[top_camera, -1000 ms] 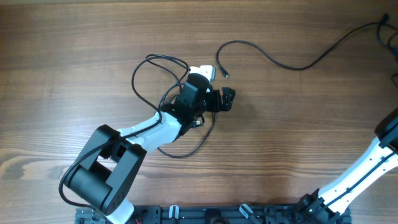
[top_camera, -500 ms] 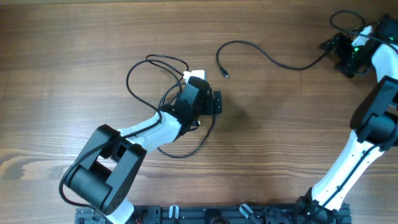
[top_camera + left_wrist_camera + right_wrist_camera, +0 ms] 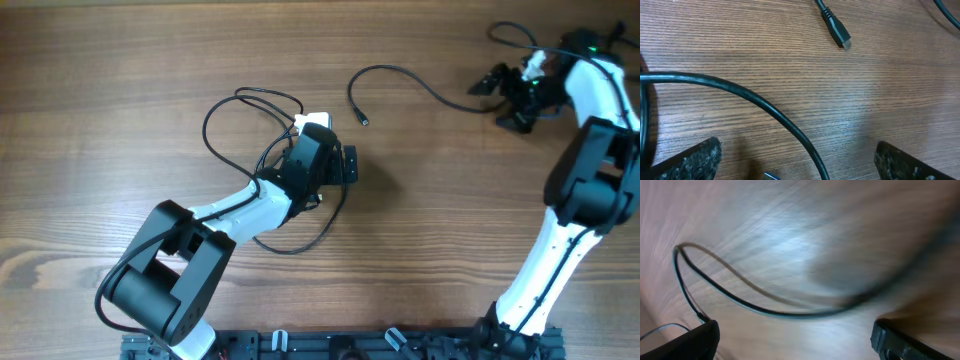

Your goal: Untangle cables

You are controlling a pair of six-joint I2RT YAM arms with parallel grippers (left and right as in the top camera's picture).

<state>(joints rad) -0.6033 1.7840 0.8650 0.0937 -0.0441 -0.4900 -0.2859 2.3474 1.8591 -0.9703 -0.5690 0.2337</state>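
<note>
Closest in, the left fingers (image 3: 690, 160) stood wide apart, low over the table (image 3: 120, 60), holding nothing. One strand of the looped cable (image 3: 740, 93) curved across the gap between them, lying on the wood. To do this step well, I judged, the fingers should come down so that this single strand sat centred between the pads. They should close on it alone, then lift and draw it outward from the coil rather than across it. The rest of that cable lay in loose loops on both sides of the left arm (image 3: 250, 205), with the forearm over them. A hard pull might therefore drag the whole loop against the arm, so a short, slow one seemed safer. The arm's own thicker wire by the white camera module (image 3: 318, 121) ran close to the loop and should be kept out of the grip.

Just beyond the fingers lay the plug (image 3: 836, 29) of the second cable (image 3: 378, 67), apart from the loop and not crossing it, as far as the overhead view showed. That cable ran across the table to the far right corner, where the right fingers (image 3: 685, 342) were also spread wide. The right wrist view was blurred. The cable passed in front of the fingers there, and I could not tell whether it touched them, though nothing looked gripped. Farthest off, a small black loop (image 3: 510, 32) lay near the table's edge; whether it was cable or arm wiring I could not tell.
</note>
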